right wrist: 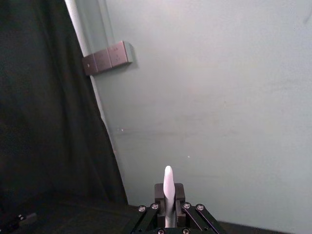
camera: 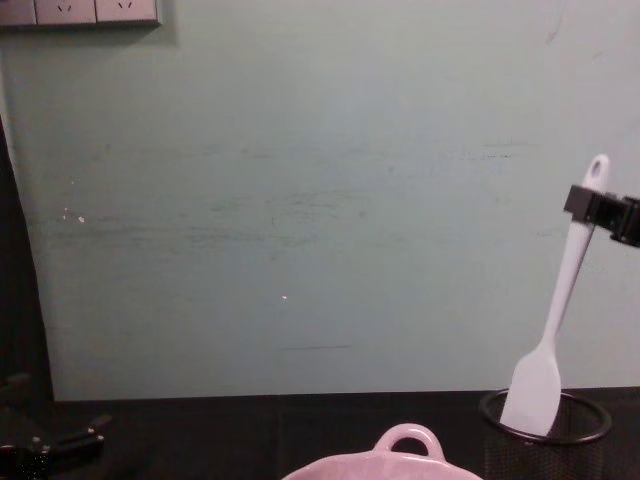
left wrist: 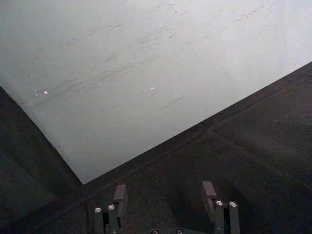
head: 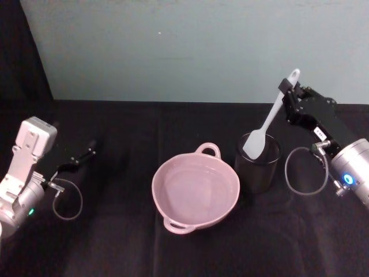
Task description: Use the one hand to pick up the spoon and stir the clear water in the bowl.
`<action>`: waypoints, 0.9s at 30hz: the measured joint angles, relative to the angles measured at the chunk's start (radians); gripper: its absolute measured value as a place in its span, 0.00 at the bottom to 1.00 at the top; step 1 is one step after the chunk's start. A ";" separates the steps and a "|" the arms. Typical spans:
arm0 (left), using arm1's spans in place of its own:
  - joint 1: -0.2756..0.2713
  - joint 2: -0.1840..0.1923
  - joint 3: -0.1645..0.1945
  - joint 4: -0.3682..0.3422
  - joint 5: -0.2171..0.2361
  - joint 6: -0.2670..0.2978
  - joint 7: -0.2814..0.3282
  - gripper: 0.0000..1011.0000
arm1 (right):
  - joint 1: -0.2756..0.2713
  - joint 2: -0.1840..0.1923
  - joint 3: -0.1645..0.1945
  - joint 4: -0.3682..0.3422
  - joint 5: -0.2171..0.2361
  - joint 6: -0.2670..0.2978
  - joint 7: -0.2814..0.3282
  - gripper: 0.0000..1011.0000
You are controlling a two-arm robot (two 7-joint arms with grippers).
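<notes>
Left end effector point(head: 92, 147) parked open near the bench's left edge, pink bowl point(head: 195, 190) at mid-bench, black mesh cup point(head: 257, 163) just beside it, white spoon point(head: 269, 122) head inside its rim, handle clamped in right end effector point(head: 289, 92).

This looks like a robot test setup in a lab rather than a home. The bench point(head: 115, 242) is draped in plain black cloth, and a bare pale green board point(head: 190, 46) stands behind it as a backdrop, with dark cloth at its side. A strip of wall sockets point(camera: 80, 10) sits at the board's upper corner.
</notes>
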 joint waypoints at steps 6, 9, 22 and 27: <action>0.000 0.000 0.000 0.000 0.000 0.000 0.000 0.99 | 0.011 0.004 -0.009 0.034 0.029 0.031 0.001 0.12; 0.000 0.000 0.000 0.000 0.000 0.000 0.000 0.99 | 0.019 0.009 -0.017 0.055 0.038 0.047 0.002 0.12; 0.000 0.000 0.000 0.000 0.000 0.000 0.000 0.99 | 0.049 0.014 -0.026 0.158 0.133 0.083 0.024 0.12; 0.000 0.000 0.000 0.000 0.000 0.000 0.000 0.99 | 0.054 0.018 -0.034 0.178 0.153 0.083 0.027 0.12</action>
